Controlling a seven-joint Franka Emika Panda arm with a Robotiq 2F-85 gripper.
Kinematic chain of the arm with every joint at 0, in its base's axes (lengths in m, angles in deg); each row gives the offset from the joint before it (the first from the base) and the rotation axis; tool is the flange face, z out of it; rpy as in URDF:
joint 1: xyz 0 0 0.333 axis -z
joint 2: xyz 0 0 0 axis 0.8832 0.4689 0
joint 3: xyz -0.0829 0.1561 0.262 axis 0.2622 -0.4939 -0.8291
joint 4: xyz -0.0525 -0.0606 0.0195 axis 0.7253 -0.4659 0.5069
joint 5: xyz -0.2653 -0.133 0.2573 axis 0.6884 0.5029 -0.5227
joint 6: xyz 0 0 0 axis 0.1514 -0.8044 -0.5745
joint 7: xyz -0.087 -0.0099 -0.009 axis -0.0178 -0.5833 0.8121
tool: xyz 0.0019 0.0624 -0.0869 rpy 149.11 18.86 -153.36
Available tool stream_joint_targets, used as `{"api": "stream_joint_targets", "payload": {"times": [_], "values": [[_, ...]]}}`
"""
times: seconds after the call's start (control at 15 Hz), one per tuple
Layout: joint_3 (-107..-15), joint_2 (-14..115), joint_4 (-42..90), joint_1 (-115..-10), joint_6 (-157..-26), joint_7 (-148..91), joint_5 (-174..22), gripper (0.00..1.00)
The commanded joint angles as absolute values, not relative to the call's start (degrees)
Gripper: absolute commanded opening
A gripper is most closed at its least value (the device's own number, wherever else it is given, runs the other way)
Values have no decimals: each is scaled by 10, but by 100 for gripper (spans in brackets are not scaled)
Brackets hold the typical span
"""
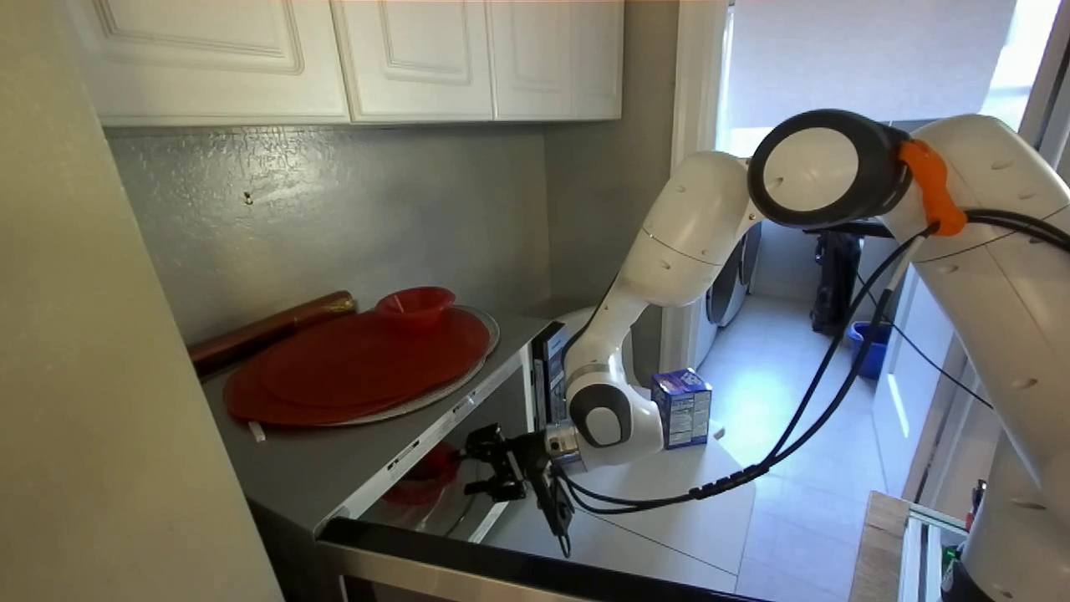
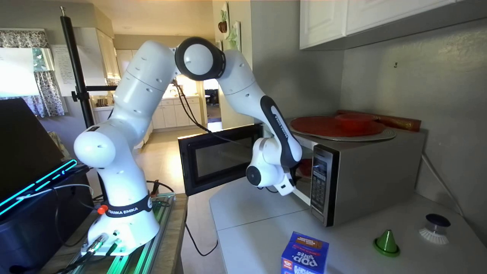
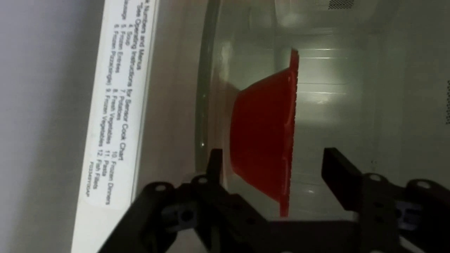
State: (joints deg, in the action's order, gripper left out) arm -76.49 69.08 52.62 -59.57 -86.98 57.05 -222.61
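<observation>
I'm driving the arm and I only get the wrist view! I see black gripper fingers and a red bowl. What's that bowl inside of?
Observer: The red bowl is inside a microwave; its whole case shows in an exterior view.
Operator: Ooh! Is there stuff on top of it?
Observer: Yes, a red bowl-like thing sits up there on something flat, round and red.
Operator: And what's going on at its front?
Observer: Its black-framed door stands wide open.
</observation>
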Motion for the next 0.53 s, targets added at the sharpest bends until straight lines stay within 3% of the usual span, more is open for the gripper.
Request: {"api": "stream_joint_targets", "payload": {"times": [0.0,0.47], "values": [[-710,651,568,-648,-860,543,-2225,100],[-657,598,645,-671,-790,492,-2127,100]]}}
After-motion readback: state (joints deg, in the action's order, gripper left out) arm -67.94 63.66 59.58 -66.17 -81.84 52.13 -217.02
